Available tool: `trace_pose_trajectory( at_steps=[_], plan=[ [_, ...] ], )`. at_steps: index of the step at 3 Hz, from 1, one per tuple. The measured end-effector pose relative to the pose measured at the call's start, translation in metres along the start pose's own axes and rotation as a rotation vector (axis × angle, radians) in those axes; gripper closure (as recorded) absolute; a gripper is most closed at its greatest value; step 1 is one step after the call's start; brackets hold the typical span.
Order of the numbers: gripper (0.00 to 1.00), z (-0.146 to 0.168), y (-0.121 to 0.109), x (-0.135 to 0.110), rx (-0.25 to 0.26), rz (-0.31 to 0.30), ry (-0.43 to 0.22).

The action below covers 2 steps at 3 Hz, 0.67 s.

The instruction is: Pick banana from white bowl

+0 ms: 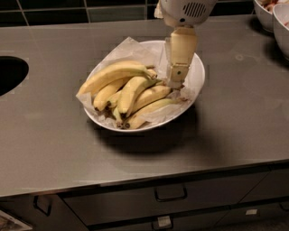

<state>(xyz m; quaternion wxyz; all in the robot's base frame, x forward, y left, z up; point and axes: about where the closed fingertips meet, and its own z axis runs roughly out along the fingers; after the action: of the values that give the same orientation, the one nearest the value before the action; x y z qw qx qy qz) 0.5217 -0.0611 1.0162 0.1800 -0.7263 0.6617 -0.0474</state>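
The grey steel counter (235, 135) carried the wide, paper-lined white bowl (199, 76). In it the longest, thickest yellow banana (115, 72) lay topmost, its long axis running left to right. My cream, blocky tool (175, 83) hung just beside its right end (how far open, I couldn't tell).

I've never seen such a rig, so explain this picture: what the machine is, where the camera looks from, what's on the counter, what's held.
One camera looks down on a grey counter. The white-and-cream part at the top is a robot arm; its end effector is above the white bowl, at the bananas' right ends. The paper-lined bowl holds several bananas, the longest banana on top. None is lifted, all lie in the bowl. Other white bowls stand at top right.
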Motion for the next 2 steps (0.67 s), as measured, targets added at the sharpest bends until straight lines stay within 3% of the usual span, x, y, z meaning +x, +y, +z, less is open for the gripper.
trace_pose_trajectory(
  at_steps=[1,2],
  plan=[
    [0.00,0.025,-0.022,-0.013,-0.043,-0.032,0.000],
    [0.00,0.066,-0.053,-0.044,-0.077,-0.083,-0.034]
  ],
)
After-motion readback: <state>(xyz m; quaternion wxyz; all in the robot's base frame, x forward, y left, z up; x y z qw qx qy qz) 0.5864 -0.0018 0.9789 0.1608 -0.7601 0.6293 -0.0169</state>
